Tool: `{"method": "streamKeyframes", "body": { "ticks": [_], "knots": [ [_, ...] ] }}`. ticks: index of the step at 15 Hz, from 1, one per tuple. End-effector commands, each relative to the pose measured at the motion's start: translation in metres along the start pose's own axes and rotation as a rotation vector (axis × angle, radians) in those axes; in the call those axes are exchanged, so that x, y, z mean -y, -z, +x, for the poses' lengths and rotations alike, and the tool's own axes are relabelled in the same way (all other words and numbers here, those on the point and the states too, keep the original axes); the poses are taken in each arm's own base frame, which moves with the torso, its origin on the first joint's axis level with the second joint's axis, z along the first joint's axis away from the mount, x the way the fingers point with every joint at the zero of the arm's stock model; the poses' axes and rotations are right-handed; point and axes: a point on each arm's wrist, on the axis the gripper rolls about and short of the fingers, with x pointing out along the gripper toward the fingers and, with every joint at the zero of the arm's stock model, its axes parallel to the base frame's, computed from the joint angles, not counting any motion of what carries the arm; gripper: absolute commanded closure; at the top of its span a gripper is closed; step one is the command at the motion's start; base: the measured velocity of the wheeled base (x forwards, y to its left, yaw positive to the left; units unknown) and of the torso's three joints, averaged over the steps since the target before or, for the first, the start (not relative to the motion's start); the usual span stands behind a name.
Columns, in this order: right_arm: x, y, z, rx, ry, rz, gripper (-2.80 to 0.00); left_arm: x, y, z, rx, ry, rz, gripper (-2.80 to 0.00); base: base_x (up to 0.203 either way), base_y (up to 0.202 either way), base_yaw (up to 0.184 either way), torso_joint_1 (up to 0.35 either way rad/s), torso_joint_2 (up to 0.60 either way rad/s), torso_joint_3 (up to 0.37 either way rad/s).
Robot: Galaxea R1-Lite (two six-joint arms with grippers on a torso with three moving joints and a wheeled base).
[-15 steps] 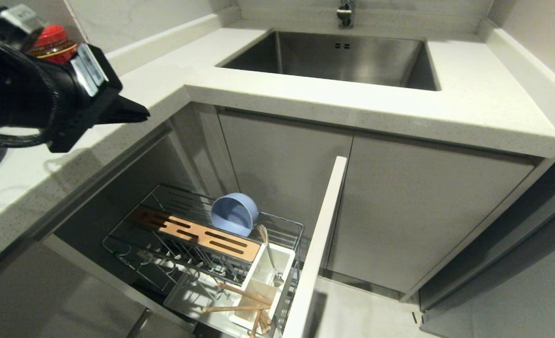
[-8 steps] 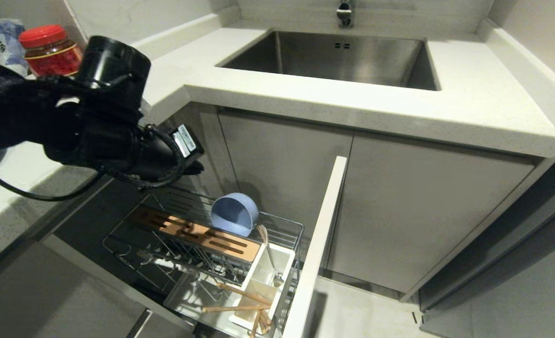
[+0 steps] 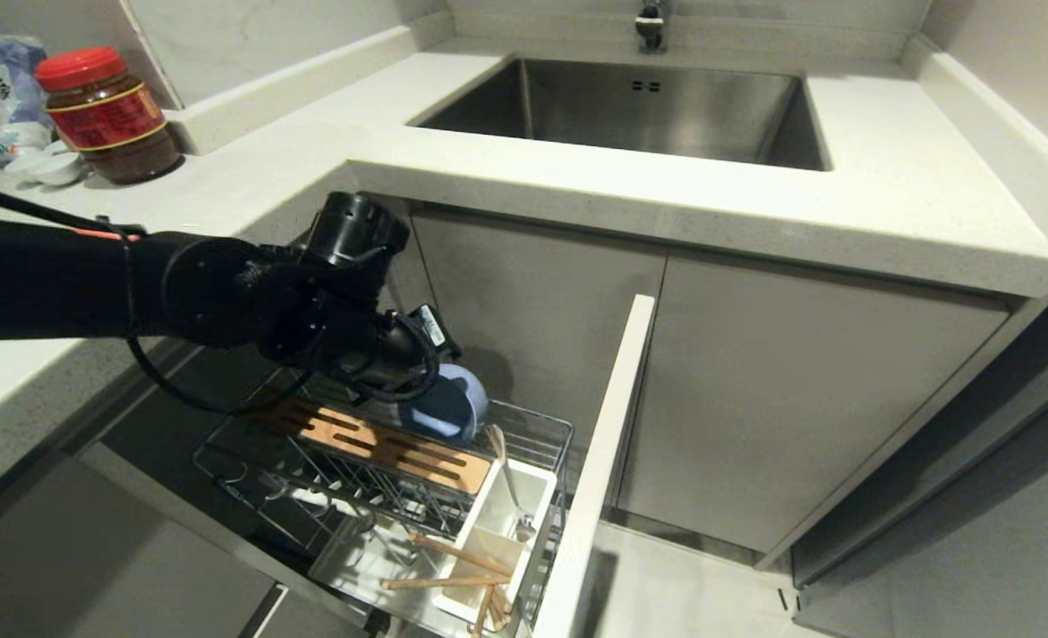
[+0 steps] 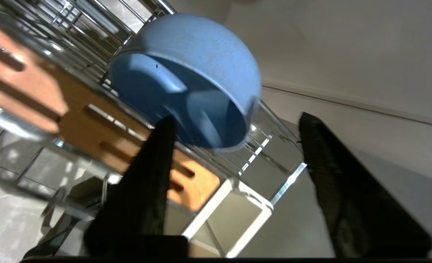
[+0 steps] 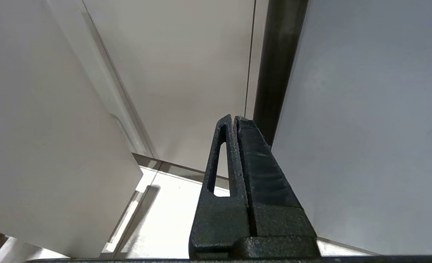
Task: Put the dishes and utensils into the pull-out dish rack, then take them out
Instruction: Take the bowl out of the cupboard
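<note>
The pull-out dish rack (image 3: 249,461) stands pulled out below the counter. A light blue bowl (image 3: 457,412) lies on its side behind the rack's wooden bar (image 3: 382,443). The spoon (image 3: 508,478) and the chopsticks (image 3: 453,554) stand in the white utensil box (image 3: 537,483). My left arm (image 3: 346,319) reaches down onto the bowl and hides its upper left part in the head view. In the left wrist view my left gripper (image 4: 236,118) is open, and the bowl (image 4: 201,62) has its lower rim just ahead between the fingers. My right gripper (image 5: 234,118) is shut and empty, parked beside a cabinet.
The rack's white front panel (image 3: 603,443) stands to the right of the basket. The counter edge (image 3: 577,204) overhangs the rack, with the steel sink (image 3: 577,106) behind it. A red-lidded jar (image 3: 107,115), tiny white dishes (image 3: 45,168) and a bag (image 3: 10,89) sit at the counter's back left.
My left arm has swung down from above the counter to the bowl in the rack. Its gripper has gone from shut to open. The bowl and utensils have not moved.
</note>
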Motion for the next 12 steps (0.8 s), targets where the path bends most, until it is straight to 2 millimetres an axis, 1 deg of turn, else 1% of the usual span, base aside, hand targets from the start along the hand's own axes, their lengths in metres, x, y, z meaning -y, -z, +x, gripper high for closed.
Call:
{"method": "streamKeyframes", "body": {
  "ticks": [1,3,5,7,11,12],
  "knots": [
    [0.0,0.007,0.001,-0.024,0.0,0.0,0.0,-0.001,0.009,0.028,-0.031,-0.031,0.004,-2.8,0.0,0.0,0.0,0.0,0.0,0.0],
    [0.0,0.007,0.001,-0.024,0.0,0.0,0.0,0.0,0.012,0.044,-0.022,-0.016,0.003,-2.8,0.0,0.0,0.0,0.0,0.0,0.0],
    [0.0,0.007,0.001,-0.024,0.0,0.0,0.0,0.003,0.011,0.054,-0.006,0.004,0.003,-2.8,0.0,0.0,0.0,0.0,0.0,0.0],
    [0.0,0.007,0.001,-0.024,0.0,0.0,0.0,0.007,0.008,0.06,0.007,0.016,0.001,-2.8,0.0,0.0,0.0,0.0,0.0,0.0],
    [0.0,0.007,0.001,-0.025,0.0,0.0,0.0,0.012,0.004,0.063,0.029,0.038,0.001,-2.8,0.0,0.0,0.0,0.0,0.0,0.0],
    [0.0,0.007,0.001,-0.024,0.0,0.0,0.0,0.012,0.004,0.066,0.029,0.038,0.003,0.0,0.0,0.0,0.0,0.0,0.0,0.0]
  ]
}}
